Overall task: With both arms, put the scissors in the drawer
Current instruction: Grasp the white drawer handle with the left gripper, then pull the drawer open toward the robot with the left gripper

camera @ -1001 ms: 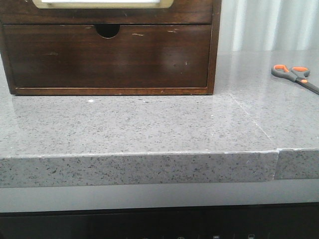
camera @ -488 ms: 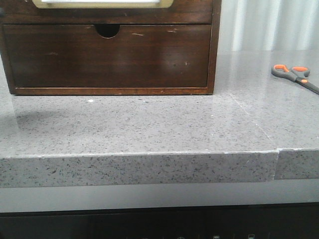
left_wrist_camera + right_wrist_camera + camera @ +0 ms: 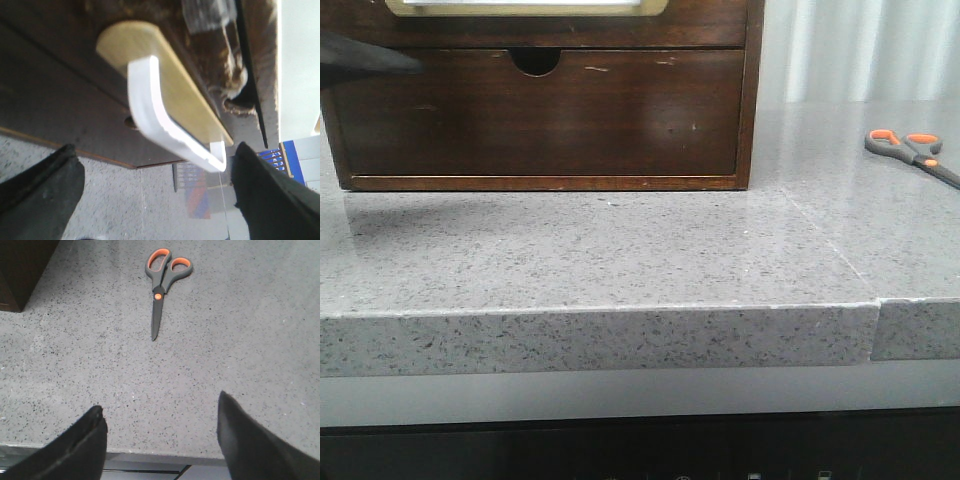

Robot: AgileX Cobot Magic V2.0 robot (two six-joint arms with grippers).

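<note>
The scissors (image 3: 910, 152) lie flat on the grey counter at the far right, with dark grey handles and orange-lined loops; they also show in the right wrist view (image 3: 161, 285). My right gripper (image 3: 160, 435) is open and empty above the counter's front edge, well short of them. The drawer (image 3: 705, 25) is the upper dark wooden front; only its lower strip and cream panel rim (image 3: 525, 8) show. My left gripper (image 3: 155, 195) is open and empty, close before that drawer front (image 3: 60, 90), with its white-edged cream panel (image 3: 150, 115) just beyond the fingers. A dark blur (image 3: 360, 62) at the front view's left edge is my left arm.
The wooden cabinet (image 3: 750, 120) stands at the back left of the grey speckled counter (image 3: 620, 260). Its lower front (image 3: 540, 115) is plain with a semicircular notch. A seam (image 3: 875, 330) splits the counter's front edge at the right. The cabinet's corner (image 3: 20, 270) shows in the right wrist view.
A dark blurred part of my left arm has come into the front view from the left edge, in front of the cabinet. The scissors have not moved.
</note>
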